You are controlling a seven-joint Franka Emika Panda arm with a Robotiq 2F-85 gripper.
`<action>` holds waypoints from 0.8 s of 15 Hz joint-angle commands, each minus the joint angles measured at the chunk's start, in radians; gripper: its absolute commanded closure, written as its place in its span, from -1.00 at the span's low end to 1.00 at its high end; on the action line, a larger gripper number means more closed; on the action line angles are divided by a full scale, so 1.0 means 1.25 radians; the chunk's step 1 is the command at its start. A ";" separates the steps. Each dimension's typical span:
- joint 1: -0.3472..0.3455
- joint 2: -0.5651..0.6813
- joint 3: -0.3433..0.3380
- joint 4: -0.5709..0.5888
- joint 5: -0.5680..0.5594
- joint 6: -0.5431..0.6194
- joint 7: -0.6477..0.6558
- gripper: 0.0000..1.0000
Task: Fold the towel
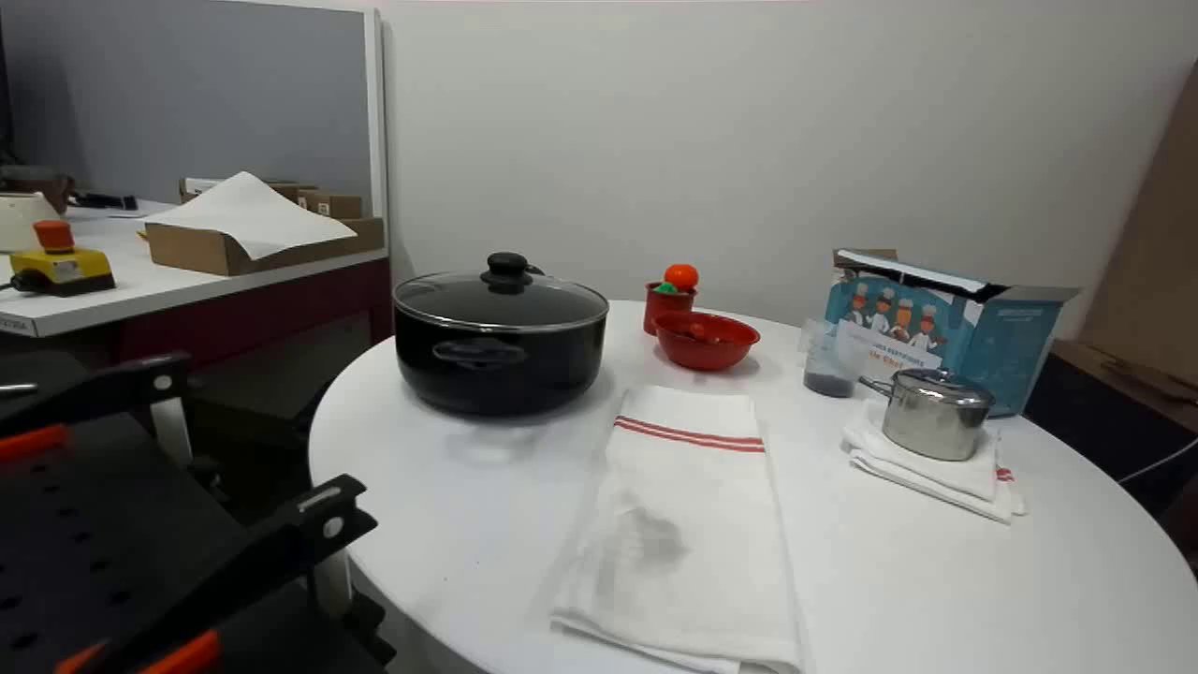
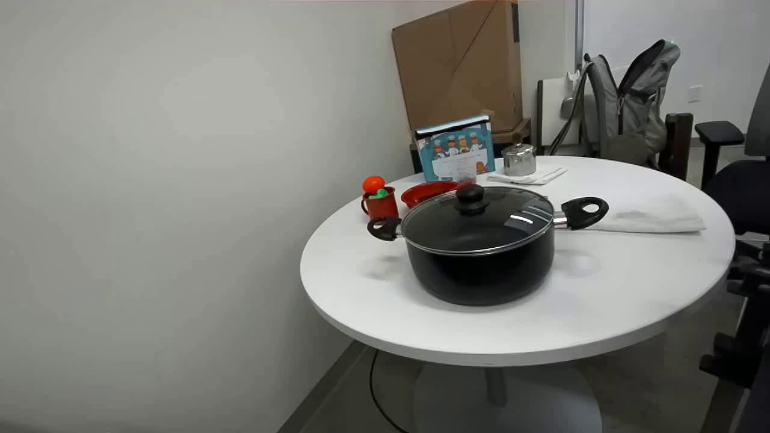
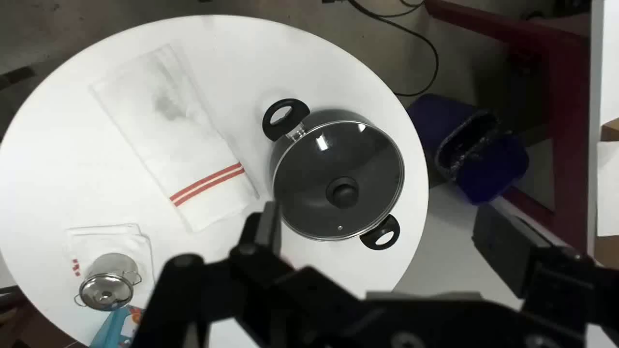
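"Our gripper [image 3: 383,234] has its fingers spread wide. Where do we see the towel [image 3: 174,140]?"

"On the table [image 3: 48,159], beyond the fingertips and left of them in our wrist view, just beside the black pot [image 3: 333,159]."

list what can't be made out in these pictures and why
Towel: striped end hidden behind the pot in an exterior view.
Pot's inside: in all views, too dark under its lid.
Blue box: in the wrist view, cut off by bottom edge and gripper.
Bowl: in an exterior view, contents too small to name.
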 commanded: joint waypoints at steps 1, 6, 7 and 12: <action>-0.009 0.002 0.006 0.003 0.005 -0.002 -0.006 -1.00; -0.009 0.002 0.006 0.003 0.005 -0.002 -0.006 -1.00; -0.009 0.002 0.006 0.003 0.005 -0.002 -0.006 -1.00; -0.028 0.010 -0.026 -0.043 0.018 0.101 -0.011 -1.00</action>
